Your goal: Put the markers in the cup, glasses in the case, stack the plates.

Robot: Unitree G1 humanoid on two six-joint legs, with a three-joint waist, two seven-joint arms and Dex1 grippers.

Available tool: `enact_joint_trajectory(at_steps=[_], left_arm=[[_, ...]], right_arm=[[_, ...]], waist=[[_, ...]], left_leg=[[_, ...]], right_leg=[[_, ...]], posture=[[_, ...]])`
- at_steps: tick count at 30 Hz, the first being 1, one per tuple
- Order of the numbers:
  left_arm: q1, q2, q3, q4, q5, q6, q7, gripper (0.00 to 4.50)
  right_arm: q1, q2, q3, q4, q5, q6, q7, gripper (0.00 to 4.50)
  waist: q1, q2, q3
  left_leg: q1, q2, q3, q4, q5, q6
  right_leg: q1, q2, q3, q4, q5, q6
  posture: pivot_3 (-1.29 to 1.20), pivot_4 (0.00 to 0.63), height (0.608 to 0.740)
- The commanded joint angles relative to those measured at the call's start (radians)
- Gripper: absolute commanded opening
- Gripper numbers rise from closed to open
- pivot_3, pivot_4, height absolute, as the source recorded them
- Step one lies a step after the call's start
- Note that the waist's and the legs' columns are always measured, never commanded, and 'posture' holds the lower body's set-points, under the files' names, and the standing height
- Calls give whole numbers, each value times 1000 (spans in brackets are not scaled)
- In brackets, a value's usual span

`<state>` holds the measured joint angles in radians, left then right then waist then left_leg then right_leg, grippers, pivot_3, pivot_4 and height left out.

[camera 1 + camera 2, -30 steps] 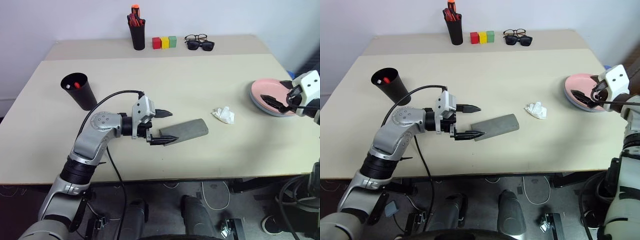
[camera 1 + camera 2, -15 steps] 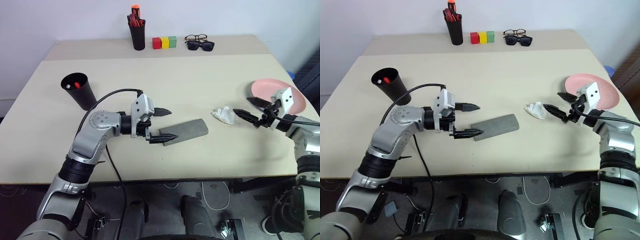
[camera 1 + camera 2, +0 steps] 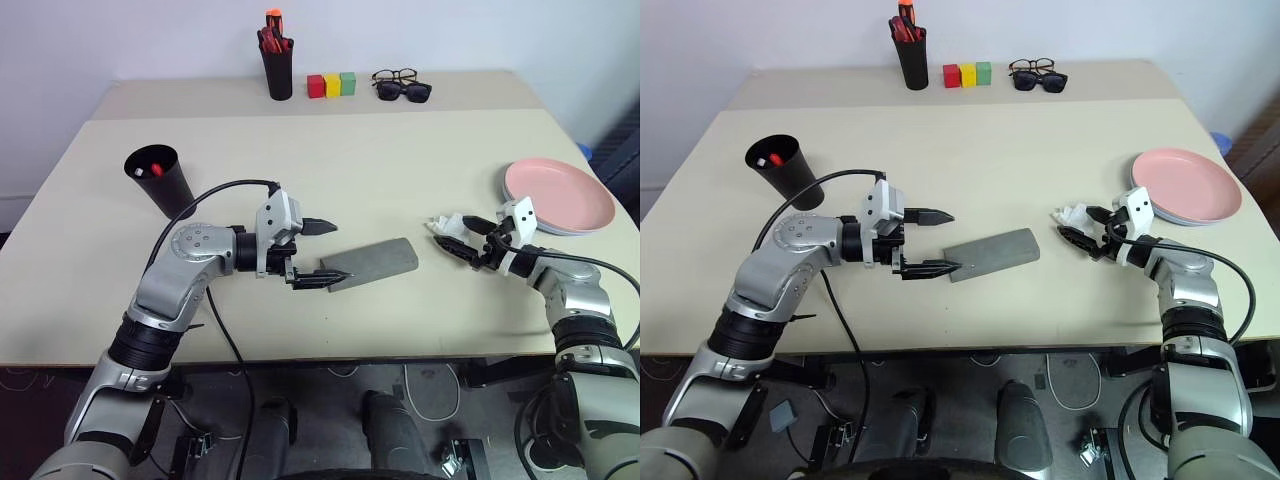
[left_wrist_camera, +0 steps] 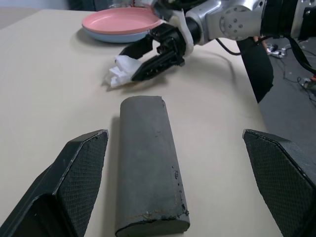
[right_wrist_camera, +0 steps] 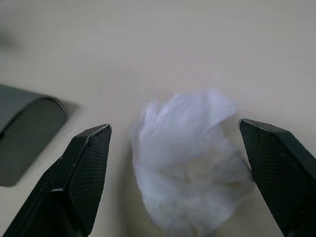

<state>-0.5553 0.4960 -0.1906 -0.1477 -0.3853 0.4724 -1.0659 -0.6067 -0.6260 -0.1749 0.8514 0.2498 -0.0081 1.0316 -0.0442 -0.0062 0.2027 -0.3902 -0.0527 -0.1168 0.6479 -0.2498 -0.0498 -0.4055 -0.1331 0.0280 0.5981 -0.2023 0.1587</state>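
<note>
**Grey case closed on the table, both grippers spread wide**

Grey, long and hard-shelled, the spectacle case (image 3: 370, 264) lies shut mid-table, and the left gripper (image 3: 322, 252) straddles its near end with fingers wide apart, holding nothing. The left wrist view adds scuffs on that end. The right gripper (image 3: 1086, 229), equally wide and empty, brackets a crumpled white tissue (image 5: 190, 160). Head views show the wide black tapered cup (image 3: 161, 181) with both markers (image 3: 147, 171) inside, the salmon pink plate (image 3: 557, 194) stacked on the light blue plate (image 3: 1185, 217), and wire-framed glasses (image 3: 396, 75) at the far edge.
</note>
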Motion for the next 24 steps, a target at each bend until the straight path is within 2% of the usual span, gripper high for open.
enact_joint_trajectory(at_steps=[1, 2, 5, 10, 17, 24], left_arm=[[-1, 4, 20, -48, -21, -1, 6, 4500], [0, 4, 21, -49, -21, 0, 9, 4500], [-1, 2, 20, -51, -21, 2, 14, 4500], [-5, -1, 17, -46, -22, 1, 19, 4500], [-13, -6, 12, -39, -22, -4, 25, 4500], [-9, -18, 9, -48, -21, -2, 40, 4500]], right_arm=[[-24, 5, -3, 34, -17, -32, -27, 4199], [-26, 6, -5, 41, -17, -35, -33, 4199], [-36, 4, -6, 72, -29, -59, -66, 3349], [-50, 5, -17, 94, -36, -104, -114, 842], [-96, -12, -58, 109, -16, -170, -179, 842], [-208, -120, -100, 259, -70, -274, -385, 842]], waist=[[0, 0, 0], [-1, 0, 0], [0, 0, 0], [-1, 0, 0], [-1, 0, 0], [2, 0, 0]], left_leg=[[0, 0, 0, 0, 0, 0], [0, 0, 0, 0, 0, 0], [0, 0, 0, 0, 0, 0], [0, 0, 0, 0, 0, 0], [0, 0, 0, 0, 0, 0], [0, 0, 0, 0, 0, 0]], right_leg=[[0, 0, 0, 0, 0, 0], [0, 0, 0, 0, 0, 0], [0, 0, 0, 0, 0, 0], [0, 0, 0, 0, 0, 0], [0, 0, 0, 0, 0, 0], [0, 0, 0, 0, 0, 0]], posture=[[0, 150, 740], [0, 150, 740], [0, 150, 740], [0, 150, 740], [0, 150, 740], [0, 150, 740]])
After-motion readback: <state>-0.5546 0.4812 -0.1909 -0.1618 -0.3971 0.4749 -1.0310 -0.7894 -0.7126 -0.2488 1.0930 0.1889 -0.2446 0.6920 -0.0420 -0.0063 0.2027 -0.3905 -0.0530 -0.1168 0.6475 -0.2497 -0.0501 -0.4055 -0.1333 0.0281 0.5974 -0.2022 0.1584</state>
